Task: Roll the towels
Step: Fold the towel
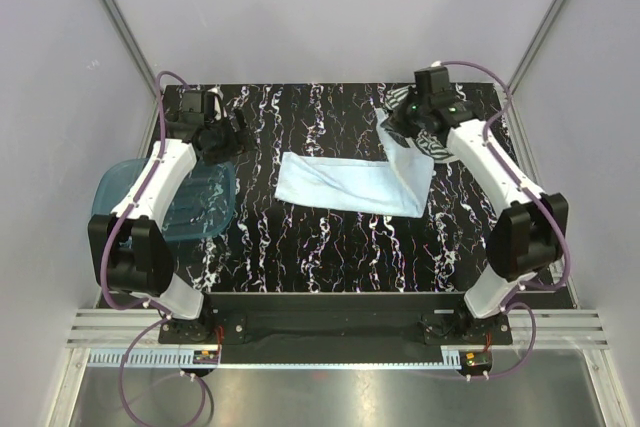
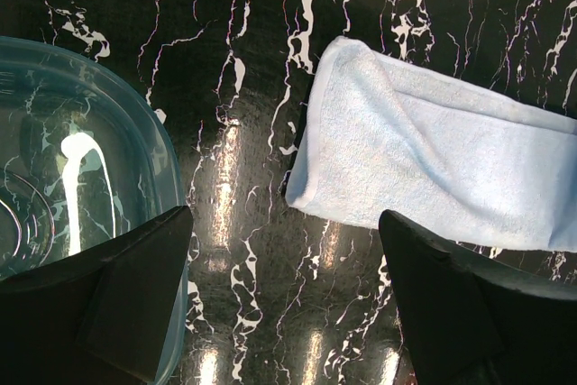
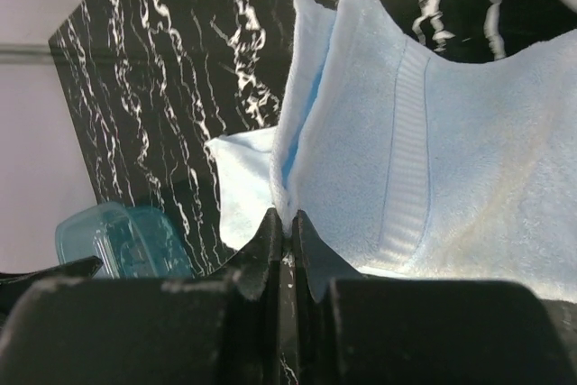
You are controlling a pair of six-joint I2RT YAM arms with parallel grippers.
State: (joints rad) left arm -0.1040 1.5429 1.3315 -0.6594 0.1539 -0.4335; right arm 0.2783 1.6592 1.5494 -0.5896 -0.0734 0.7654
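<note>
Far right of table point(image 1: 300, 247), right claw point(image 3: 283, 223) clamped tight on lifted end of light blue towel point(image 1: 335, 182); rest lies flat mid-table. Thin pinch: edge could slip out, roll start crooked. Striped towel point(image 1: 447, 150) beside wrist could snag. Left claw point(image 2: 284, 232) wide open, empty, between plastic tub point(image 2: 153, 123) and towel's other end.

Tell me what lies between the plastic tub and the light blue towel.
Nothing but bare black marbled table separates the tub from the towel. The left wrist view shows that stretch plainly, framed by the open left gripper.
</note>
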